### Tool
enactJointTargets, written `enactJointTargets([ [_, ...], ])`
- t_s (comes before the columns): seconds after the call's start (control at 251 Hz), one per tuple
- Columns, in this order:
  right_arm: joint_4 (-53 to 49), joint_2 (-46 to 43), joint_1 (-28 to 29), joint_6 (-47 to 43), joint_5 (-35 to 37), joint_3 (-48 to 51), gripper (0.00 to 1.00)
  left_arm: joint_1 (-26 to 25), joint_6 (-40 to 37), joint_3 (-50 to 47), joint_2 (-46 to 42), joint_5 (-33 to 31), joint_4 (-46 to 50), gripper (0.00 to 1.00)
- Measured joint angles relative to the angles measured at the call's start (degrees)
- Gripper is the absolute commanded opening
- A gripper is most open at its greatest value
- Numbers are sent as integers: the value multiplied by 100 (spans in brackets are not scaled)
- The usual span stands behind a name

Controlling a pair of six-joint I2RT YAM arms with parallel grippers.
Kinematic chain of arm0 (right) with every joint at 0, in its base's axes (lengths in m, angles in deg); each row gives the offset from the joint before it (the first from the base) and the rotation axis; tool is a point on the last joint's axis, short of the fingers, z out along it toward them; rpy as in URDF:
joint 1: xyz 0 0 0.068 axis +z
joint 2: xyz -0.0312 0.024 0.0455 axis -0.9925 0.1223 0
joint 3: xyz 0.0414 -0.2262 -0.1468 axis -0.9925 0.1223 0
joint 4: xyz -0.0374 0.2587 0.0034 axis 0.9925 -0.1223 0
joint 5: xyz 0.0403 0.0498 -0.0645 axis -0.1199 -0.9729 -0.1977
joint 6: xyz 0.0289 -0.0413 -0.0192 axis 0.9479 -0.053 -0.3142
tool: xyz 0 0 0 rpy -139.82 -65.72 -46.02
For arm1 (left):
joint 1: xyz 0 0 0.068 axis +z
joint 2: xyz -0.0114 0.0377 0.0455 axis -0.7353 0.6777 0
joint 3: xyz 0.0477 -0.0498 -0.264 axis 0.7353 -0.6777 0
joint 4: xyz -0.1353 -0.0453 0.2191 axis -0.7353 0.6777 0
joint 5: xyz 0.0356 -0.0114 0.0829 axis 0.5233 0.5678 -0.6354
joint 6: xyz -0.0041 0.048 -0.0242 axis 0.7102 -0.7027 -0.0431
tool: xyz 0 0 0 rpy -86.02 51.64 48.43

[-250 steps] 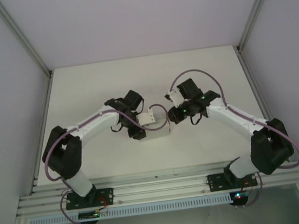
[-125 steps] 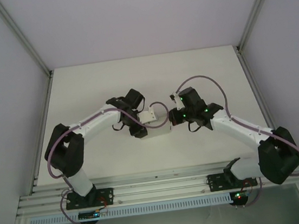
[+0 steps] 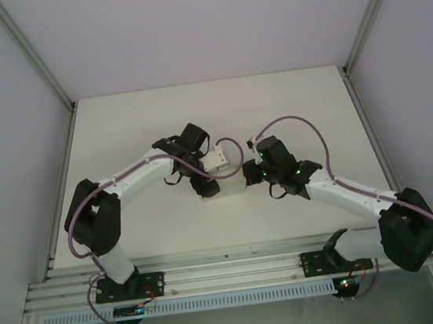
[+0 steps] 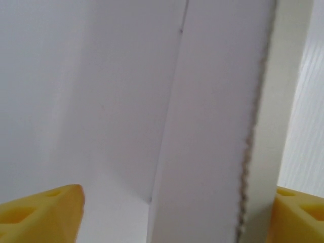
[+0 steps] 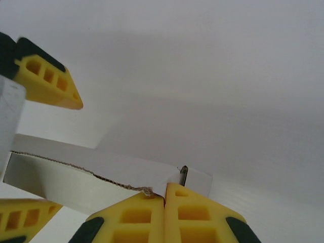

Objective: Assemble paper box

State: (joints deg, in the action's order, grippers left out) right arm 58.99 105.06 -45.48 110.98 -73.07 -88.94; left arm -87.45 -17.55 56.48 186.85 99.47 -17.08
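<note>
Two hands meet at the paper box (image 3: 232, 189), which lies about the middle of the table (image 3: 140, 116). My left hand (image 4: 179, 191) comes at it from 9 o'clock, my right hand (image 5: 164, 197) from 3 o'clock.

My left hand is spread wide. Its yellow fingers (image 5: 48, 83) stand well apart on either side of an upright wall of the box, and as far as I can see neither presses on it. My right hand is closed tight, its two fingers side by side, with the tips against the rough cut edge of a low flap. I cannot tell whether a sliver of card is nipped between them or whether they merely push on it.

I judge the step to be setting this wall or flap into place, with the box only partly built.

- I would keep the right hand steady as a stop at 3 o'clock, so the light card does not slide across the table.
- Before closing the left hand I would centre it over the wall, so both fingers meet the card together and do not bend it sideways.
- Thin card creases easily, so I would close gently and fold along the scored line, not across it.
- The box may skid or spring open if one hand leaves too soon.
</note>
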Motion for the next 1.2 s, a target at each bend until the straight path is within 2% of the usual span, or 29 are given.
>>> enactJointTargets([
  [0.176, 4, 7, 151, 9, 299, 2, 0, 0, 345, -188, -691, -96, -236, 100],
  [0.347, 22, 24, 304, -2, 588, 2, 0, 0, 1292, -627, -1631, -737, -404, 100],
  [0.475, 46, 48, 402, -68, 758, 2, 0, 0, 2153, -1019, -2085, -1228, -402, 79],
  [0.631, 59, 76, 483, -175, 911, 2, 0, 0, 2704, -1329, -2194, -1248, -350, 58],
  [1.058, 42, 70, 505, -424, 951, 2, 0, 0, 2922, -1528, -2133, -1036, -492, 43],
  [1.201, 28, 70, 503, -428, 951, 2, 0, 0, 2907, -1464, -1845, -1029, -516, 25],
])
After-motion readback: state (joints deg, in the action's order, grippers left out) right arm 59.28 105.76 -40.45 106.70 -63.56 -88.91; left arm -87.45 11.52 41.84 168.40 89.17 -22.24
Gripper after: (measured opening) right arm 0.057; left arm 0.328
